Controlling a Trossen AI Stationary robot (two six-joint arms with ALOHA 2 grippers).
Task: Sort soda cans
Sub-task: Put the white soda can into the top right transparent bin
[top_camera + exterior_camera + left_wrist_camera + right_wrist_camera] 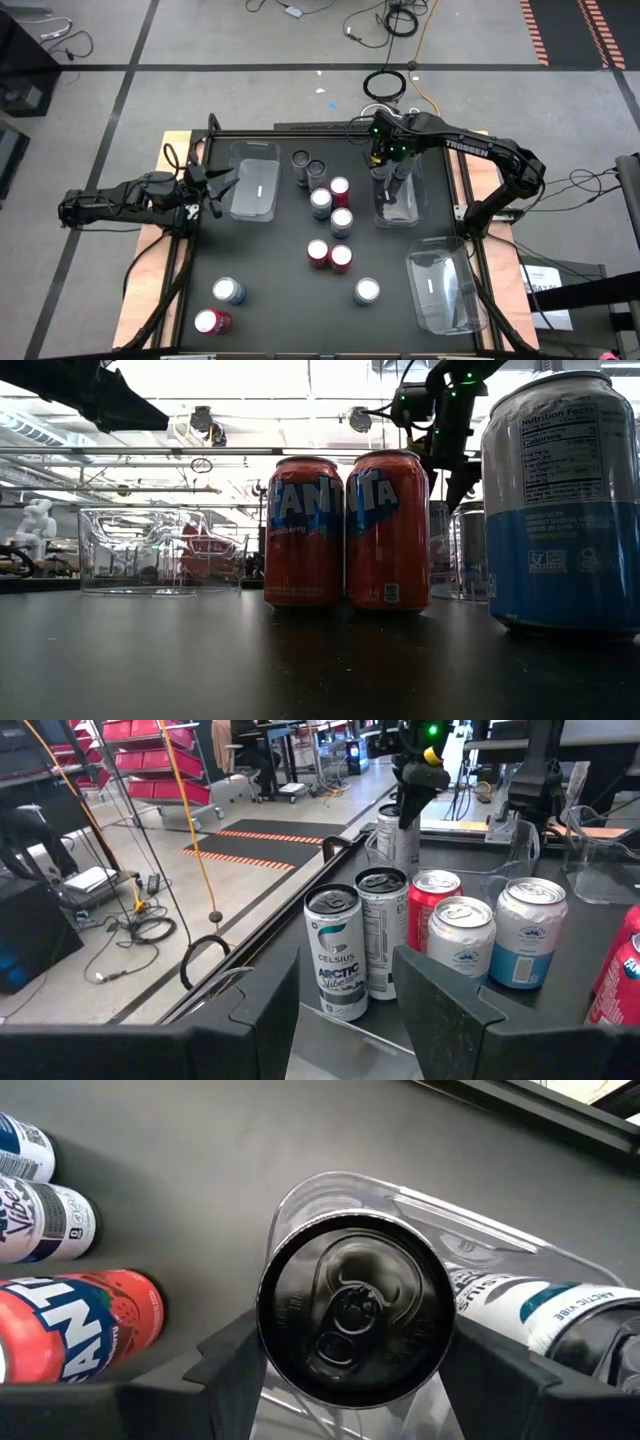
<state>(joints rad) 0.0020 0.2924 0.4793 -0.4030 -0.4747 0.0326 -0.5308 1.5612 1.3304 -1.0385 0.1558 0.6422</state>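
Two grippers: your right gripper (350,1355), upper right of the high view, pinches a dark grey can (352,1308) over a clear tray (397,210); left gripper (215,187) is partly open, empty, left edge

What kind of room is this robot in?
Probably a robotics lab or workshop: cables trail across the bare floor, striped tape marks it, and red storage racks stand beyond the table.

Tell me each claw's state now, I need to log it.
Left claw: partly open, empty.
Right claw: closed on a dark grey can over a clear tray.
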